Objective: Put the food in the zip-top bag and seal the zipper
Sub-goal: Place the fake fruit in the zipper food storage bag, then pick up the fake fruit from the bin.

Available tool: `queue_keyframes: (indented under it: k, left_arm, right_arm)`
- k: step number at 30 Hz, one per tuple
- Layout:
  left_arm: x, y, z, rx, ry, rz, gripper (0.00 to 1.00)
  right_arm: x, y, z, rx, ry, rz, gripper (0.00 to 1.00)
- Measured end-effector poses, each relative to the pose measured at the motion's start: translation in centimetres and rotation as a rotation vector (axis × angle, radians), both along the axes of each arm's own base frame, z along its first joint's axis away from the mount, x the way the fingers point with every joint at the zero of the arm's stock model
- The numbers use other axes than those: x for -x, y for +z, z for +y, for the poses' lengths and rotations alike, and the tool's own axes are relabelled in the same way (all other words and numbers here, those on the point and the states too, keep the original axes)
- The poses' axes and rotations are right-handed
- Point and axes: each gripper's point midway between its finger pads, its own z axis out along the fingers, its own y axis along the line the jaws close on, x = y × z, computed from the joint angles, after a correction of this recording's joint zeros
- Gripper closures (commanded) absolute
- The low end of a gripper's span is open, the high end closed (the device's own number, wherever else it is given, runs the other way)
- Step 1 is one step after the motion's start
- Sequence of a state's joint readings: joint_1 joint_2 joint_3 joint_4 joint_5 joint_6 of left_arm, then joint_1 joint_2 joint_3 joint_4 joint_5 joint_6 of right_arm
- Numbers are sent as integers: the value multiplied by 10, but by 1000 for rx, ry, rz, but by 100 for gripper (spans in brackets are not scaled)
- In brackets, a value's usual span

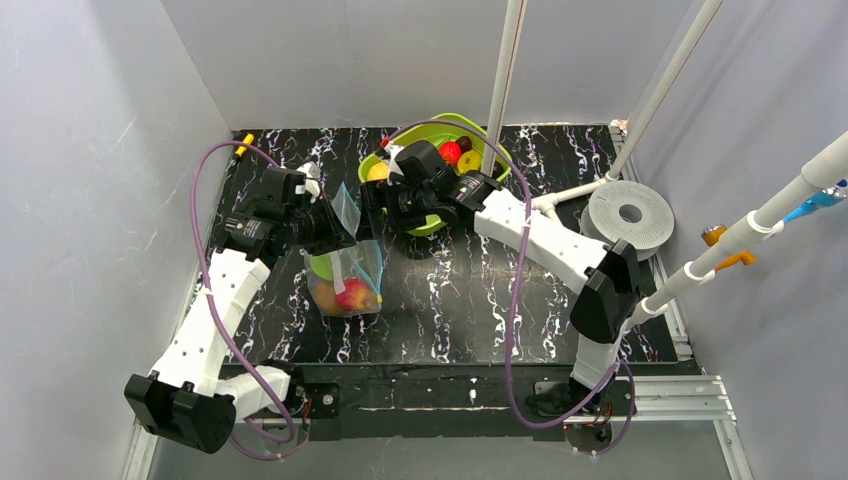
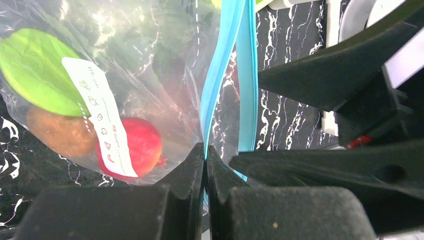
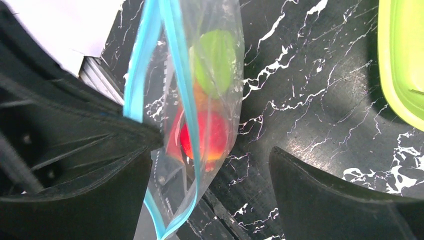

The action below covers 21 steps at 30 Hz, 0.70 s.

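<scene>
The clear zip-top bag [image 1: 350, 265] hangs at the left middle of the table, with a green, a brown and a red food piece [image 1: 345, 295] inside. My left gripper [image 1: 338, 228] is shut on the blue-teal zipper [image 2: 225, 65] strip, with the bag [image 2: 150, 60], its white label [image 2: 100, 120] and the red piece [image 2: 142, 145] just beyond. My right gripper [image 1: 368, 210] is open beside the bag's top. In the right wrist view the bag [image 3: 215, 100] and its parted zipper [image 3: 181, 75] lie between my fingers [image 3: 340, 200], near the left one. Right gripper [image 3: 210, 180] holds nothing.
A lime-green tray [image 1: 495, 160] behind the right gripper holds red, yellow and dark food pieces [image 1: 451, 152]; its rim shows in the right wrist view [image 3: 400, 65]. A grey round disc [image 1: 628, 215] sits at the right edge. White poles cross above.
</scene>
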<state>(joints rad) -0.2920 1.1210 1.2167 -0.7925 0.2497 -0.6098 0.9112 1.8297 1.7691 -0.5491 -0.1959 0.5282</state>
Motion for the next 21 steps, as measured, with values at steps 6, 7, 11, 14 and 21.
queue_keyframes:
  k: [6,7,11,14,21]
  left_arm:
    - [-1,-1,3,-13,11,-4,100]
    - [-2,-1,4,-22,16,-7,100]
    - [-5,-4,13,-65,49,-15,100]
    - [-5,-7,25,-119,86,-20,100]
    - [-3,13,58,-262,154,-113,100]
  right_arm:
    - [4,23,-6,-31,22,-58,7]
    - [4,26,-7,-35,26,-67,8]
    - [6,39,-11,-47,46,-113,10]
    - [7,47,-14,-56,59,-145,10]
    - [8,81,-25,-94,64,-250,7]
